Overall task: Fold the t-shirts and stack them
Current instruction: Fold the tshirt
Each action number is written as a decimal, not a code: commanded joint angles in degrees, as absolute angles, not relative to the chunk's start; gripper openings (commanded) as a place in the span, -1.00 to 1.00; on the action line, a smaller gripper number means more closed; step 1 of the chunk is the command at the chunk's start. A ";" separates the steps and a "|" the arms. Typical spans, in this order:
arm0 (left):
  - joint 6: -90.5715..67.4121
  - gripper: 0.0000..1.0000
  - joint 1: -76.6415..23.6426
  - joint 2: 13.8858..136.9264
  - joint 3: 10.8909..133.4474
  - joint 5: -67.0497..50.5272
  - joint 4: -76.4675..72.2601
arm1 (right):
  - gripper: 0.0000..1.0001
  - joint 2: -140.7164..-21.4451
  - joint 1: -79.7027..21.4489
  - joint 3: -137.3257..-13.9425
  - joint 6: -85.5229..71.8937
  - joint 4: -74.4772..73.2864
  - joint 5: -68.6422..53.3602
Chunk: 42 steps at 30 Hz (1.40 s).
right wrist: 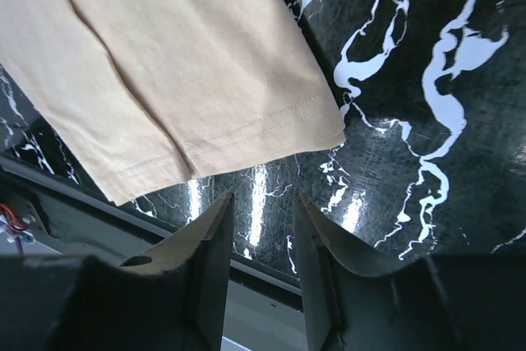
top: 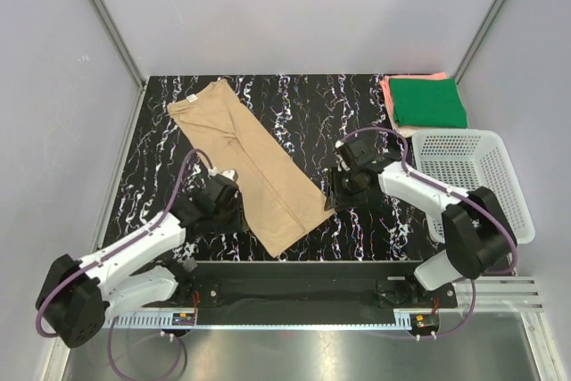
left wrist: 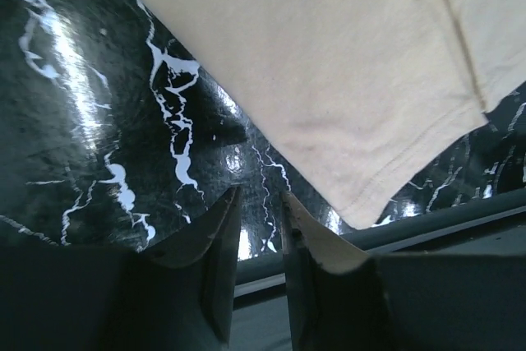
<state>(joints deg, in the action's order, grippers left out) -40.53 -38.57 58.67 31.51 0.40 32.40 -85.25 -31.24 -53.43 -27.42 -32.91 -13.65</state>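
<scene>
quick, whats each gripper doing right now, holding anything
left gripper: slightly open, holding nothing
right gripper: open, holding nothing

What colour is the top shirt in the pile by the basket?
The shirt is dark green; the top view shows it best.

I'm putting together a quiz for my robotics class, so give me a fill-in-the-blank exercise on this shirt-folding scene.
1. The t-shirt stacked on the coral-pink t-shirt is ____.
2. The tan t-shirt lies as a long folded strip on the black marbled ____.
3. The white basket stands on the robot's ____ side.
4. The left gripper and the right gripper both hold ____.
Missing words: green; table; right; nothing.
</scene>
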 commanded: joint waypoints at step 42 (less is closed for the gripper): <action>-26.98 -0.44 0.53 132.70 105.98 -11.33 26.54 | -0.91 -97.48 -31.82 -52.57 -30.65 -37.00 -2.55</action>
